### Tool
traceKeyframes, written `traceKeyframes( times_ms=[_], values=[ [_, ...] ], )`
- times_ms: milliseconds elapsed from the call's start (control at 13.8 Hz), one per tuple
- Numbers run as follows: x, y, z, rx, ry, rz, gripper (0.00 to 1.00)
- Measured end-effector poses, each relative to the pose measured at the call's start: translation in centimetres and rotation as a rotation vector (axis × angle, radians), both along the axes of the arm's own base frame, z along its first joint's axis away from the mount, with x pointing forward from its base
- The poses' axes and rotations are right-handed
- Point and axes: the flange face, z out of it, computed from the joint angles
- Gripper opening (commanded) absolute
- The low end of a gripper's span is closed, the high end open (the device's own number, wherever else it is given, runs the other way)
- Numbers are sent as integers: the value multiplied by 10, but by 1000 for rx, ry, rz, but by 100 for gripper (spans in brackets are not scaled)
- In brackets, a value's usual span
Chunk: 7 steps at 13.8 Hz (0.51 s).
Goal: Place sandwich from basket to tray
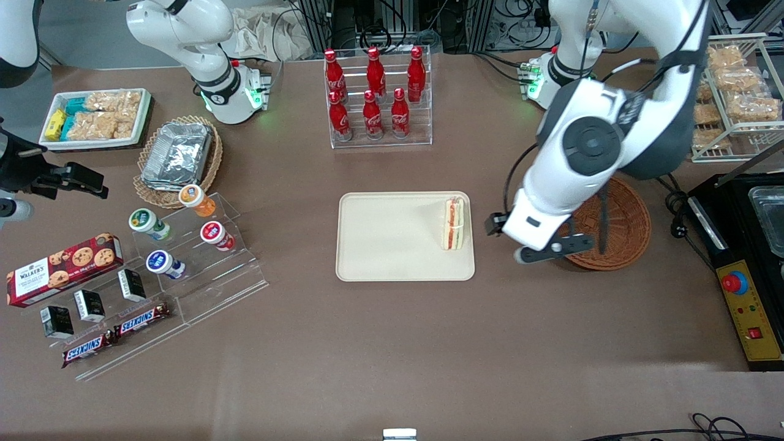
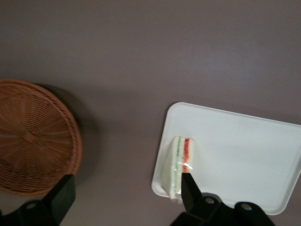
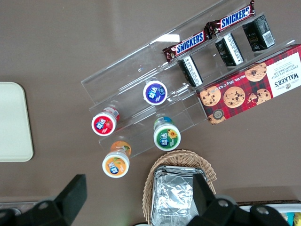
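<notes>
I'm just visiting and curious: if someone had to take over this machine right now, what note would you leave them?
Gripper: open, holding nothing, hanging above the bare table between the basket and the tray.
Sandwich: on the tray, standing on edge along the tray's side nearest the basket, filling stripes showing.
Basket: nothing can be seen in it in the wrist view.
Done: sandwich moved from basket to tray and let go.
Left: probably just pull the arm back clear; no more carrying looks needed.
</notes>
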Motion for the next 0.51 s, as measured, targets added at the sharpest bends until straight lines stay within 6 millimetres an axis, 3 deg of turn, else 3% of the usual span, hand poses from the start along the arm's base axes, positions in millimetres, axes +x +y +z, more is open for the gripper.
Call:
traceKeyframes(
  times_ms=[507],
  values=[
    [13,123,51,-11,-13,-65,100]
  ],
)
